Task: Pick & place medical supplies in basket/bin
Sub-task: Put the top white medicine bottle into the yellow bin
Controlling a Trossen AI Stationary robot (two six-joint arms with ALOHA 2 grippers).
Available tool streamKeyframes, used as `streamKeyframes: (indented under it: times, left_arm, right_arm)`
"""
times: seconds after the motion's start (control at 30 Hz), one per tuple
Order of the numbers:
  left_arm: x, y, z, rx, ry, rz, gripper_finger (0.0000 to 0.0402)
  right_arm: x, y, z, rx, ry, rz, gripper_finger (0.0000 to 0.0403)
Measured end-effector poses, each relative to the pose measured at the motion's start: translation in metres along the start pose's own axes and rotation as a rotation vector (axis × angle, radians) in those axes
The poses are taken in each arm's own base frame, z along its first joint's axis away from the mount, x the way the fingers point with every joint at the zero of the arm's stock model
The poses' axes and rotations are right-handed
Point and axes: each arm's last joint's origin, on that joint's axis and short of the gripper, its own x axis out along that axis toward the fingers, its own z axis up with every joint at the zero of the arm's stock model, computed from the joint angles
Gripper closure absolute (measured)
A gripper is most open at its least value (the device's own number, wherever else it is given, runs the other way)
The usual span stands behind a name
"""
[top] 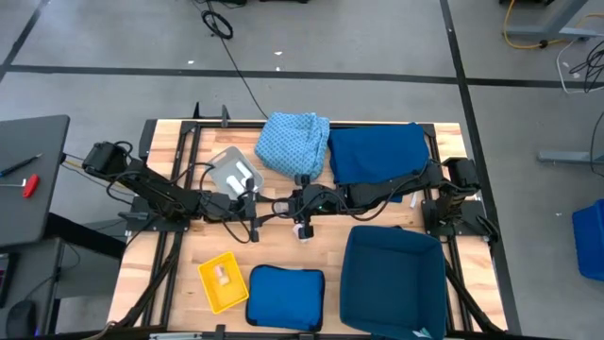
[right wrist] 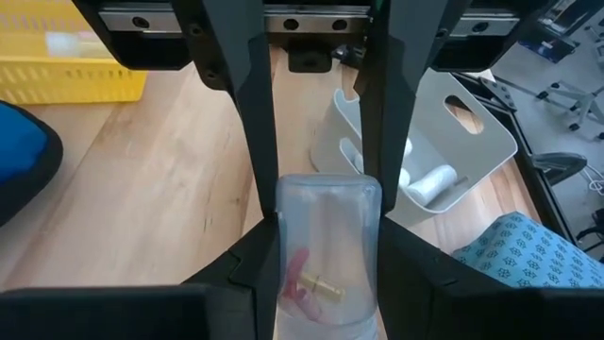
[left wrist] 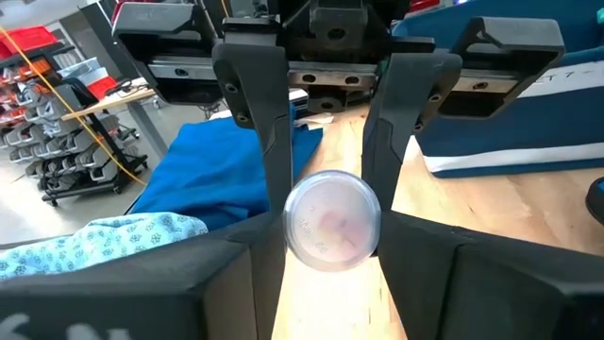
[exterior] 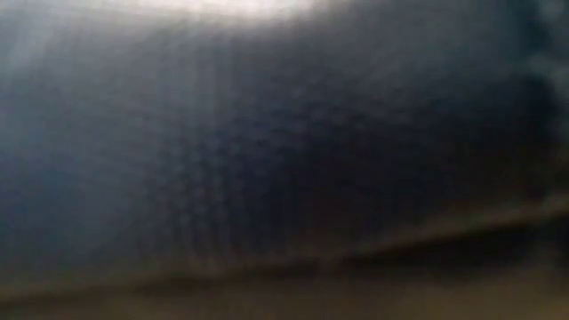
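Note:
A small clear vial (right wrist: 327,247) with pink and yellowish bits inside sits between both grippers over the table's middle; in the left wrist view I see its round end (left wrist: 331,219). My left gripper (top: 286,204) comes from the left and my right gripper (top: 310,200) from the right, fingertips meeting, each shut on the vial. The grey tray (top: 233,174) holds white rolls (right wrist: 429,181). A pale packet lies in the yellow basket (top: 223,281). The light blue patterned cloth (top: 294,142) and the dark blue cloth (top: 377,151) lie at the far side. My left gripper pinches the clear vial between its two fingers (left wrist: 255,260), coming level from the table's left; the vial's round end (left wrist: 321,241) faces its camera. The vial is clear of the table. My right gripper pinches the same vial on its side walls (right wrist: 288,236) between its two fingers (right wrist: 255,260), coming slanting down from the table's right, opposite the left fingers.
The large dark blue bin (top: 392,279) stands at the near right and the flat blue pad (top: 285,297) lies at the near middle. A small white thing (top: 304,229) shows just near of the grippers. Something dark and blurred fills the low view.

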Motion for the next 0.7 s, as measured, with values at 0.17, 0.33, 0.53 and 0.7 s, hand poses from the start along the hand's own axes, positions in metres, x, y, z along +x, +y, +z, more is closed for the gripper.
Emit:
streamKeyframes:
  times: [0.17, 0.33, 0.53, 0.7]
  left_arm:
    - [0.0000, 0.0003, 0.0001, 0.004, 0.001, 0.008, 0.0253]
    - [0.0000, 0.0004, 0.0002, 0.006, 0.001, 0.010, 0.0253]
    - [0.0000, 0.0003, 0.0010, 0.005, -0.008, 0.006, 0.0253]
    - [0.0000, 0.0001, 0.0008, 0.011, -0.005, 0.004, 0.0253]
  right_arm:
    - [0.0000, -0.0001, 0.0001, -0.006, -0.001, 0.000, 0.0270]
    - [0.0000, 0.0002, 0.0003, -0.019, -0.003, 0.001, 0.0244]
    - [0.0000, 0.0001, 0.0010, -0.025, -0.009, 0.002, 0.0207]
    - [0.0001, 0.0001, 0.0008, -0.033, -0.007, 0.002, 0.0209]
